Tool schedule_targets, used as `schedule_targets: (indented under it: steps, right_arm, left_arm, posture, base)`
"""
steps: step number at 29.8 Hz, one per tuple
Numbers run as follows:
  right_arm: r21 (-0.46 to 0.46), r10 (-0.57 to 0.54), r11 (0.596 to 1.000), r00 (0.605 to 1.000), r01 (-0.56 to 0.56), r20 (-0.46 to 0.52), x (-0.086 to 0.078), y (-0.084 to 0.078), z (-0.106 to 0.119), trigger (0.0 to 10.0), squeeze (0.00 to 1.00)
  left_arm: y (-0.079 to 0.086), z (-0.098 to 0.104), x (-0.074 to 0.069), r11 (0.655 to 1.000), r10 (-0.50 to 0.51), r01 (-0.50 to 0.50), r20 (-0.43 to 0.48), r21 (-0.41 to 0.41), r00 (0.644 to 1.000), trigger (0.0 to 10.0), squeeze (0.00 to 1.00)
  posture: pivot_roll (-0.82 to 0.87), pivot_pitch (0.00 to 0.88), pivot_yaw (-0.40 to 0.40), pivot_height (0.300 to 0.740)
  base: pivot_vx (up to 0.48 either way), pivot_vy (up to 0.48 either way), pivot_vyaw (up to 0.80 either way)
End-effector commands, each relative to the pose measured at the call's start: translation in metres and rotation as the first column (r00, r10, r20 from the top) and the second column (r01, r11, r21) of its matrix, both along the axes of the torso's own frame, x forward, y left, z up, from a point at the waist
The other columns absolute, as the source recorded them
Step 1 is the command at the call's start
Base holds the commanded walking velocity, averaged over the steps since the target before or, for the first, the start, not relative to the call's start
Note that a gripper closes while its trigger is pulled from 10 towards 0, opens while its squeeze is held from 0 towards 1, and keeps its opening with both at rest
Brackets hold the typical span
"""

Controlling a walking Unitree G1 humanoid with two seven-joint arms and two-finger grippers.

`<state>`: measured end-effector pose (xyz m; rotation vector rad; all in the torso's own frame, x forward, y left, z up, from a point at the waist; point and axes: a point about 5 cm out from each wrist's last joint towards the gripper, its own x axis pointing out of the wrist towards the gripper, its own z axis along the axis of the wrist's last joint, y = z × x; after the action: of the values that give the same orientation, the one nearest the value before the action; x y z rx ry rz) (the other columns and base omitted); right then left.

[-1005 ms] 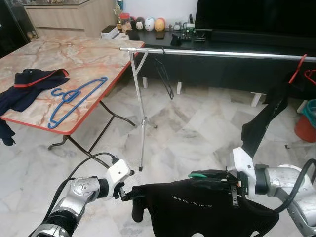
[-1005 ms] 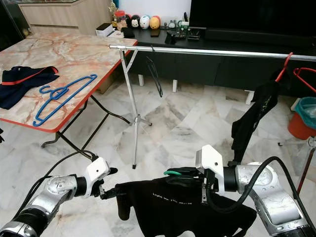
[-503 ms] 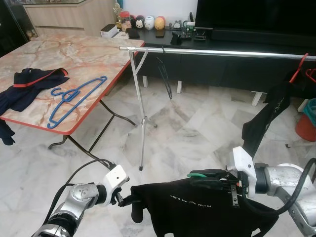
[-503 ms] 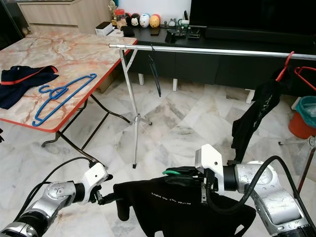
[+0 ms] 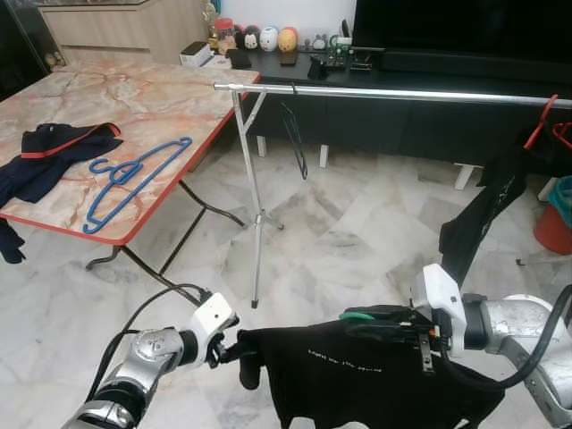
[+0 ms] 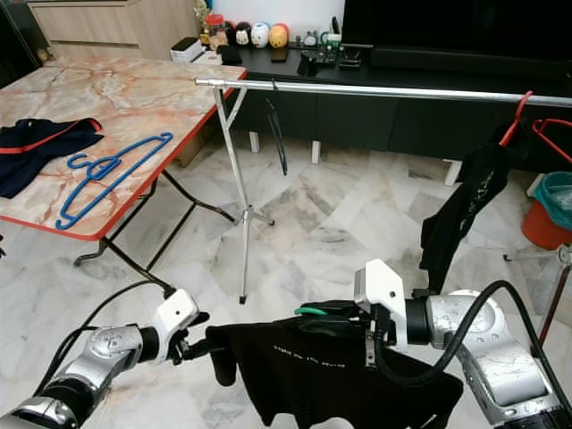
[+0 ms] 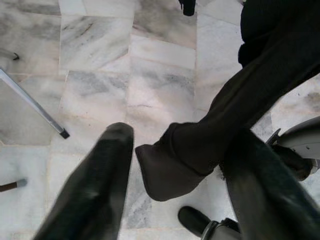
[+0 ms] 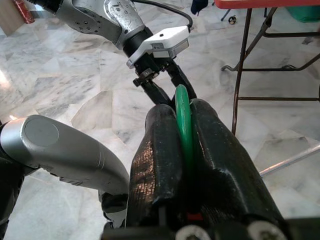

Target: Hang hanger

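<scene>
The right gripper (image 5: 371, 320) was clamped on the hook of a green hanger (image 8: 183, 131), its two black fingers (image 8: 156, 165) pressed together on either side of the green wire. The hanger carried a black T-shirt (image 5: 357, 375) with small white lettering across the chest, held low and near the robot, above the marble floor (image 5: 357, 223). The left gripper (image 5: 239, 350) was at the left sleeve of the T-shirt; in the left wrist view its fingers (image 7: 95, 185) stood apart with the sleeve end (image 7: 165, 170) between them, and whether they touched the cloth could not be told.

Farther off, a silver clothes rail (image 5: 393, 92) ran from centre to right across the scene on a tripod stand (image 5: 255, 214). A black hanger (image 5: 295, 138) hung from the rail near its left end, and a black garment (image 5: 483, 219) hung on a red hanger (image 5: 539, 123) at its right end.

On the left stood a marble-topped folding table (image 5: 161, 98) with a red edge. A blue hanger lay on it, with a dark navy garment (image 5: 49, 156) with red trim just beside the hanger, farther left. An orange bucket (image 5: 554, 228) stood at the far right, and a dark TV cabinet (image 5: 429, 125) with small figurines (image 5: 268, 37) stood behind the rail
</scene>
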<state>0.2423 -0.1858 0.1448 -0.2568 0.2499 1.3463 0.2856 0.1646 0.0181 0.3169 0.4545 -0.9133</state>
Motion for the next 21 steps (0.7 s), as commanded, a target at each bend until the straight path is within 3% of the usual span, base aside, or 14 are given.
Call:
schedule_targets:
  steps: [1,7,15,21]
  right_arm:
    - [0.014,0.019,1.0,0.998,-0.02,0.057,0.002,0.002,0.014,0.0,0.0]
    - [0.012,0.007,1.0,0.998,-0.008,0.062,0.004,0.0,0.014,0.0,0.0]
    - [0.005,-0.045,0.999,0.995,0.044,0.086,0.01,-0.003,0.013,0.0,0.0]
    - [-0.001,-0.083,0.997,0.992,0.083,0.098,0.015,-0.007,0.013,0.0,0.0]
  left_arm:
    - [0.009,-0.001,-0.001,1.0,0.019,-0.019,-0.001,0.019,1.0,0.0,0.0]
    - [0.017,-0.002,-0.001,0.997,0.054,-0.054,0.007,0.048,0.999,0.0,0.0]
    - [0.032,-0.009,-0.004,0.978,0.13,-0.132,0.026,0.162,0.991,0.0,0.0]
    - [0.042,-0.015,-0.004,0.941,0.243,-0.248,0.049,0.232,0.969,0.0,0.0]
  posture:
    - [0.02,0.043,0.069,0.74]
    - [0.02,0.043,0.069,0.74]
    - [0.02,0.042,0.069,0.74]
    - [0.02,0.042,0.068,0.74]
  base:
    - [0.0,0.0,0.0]
    - [0.0,0.0,0.0]
    - [0.0,0.0,0.0]
    - [0.0,0.0,0.0]
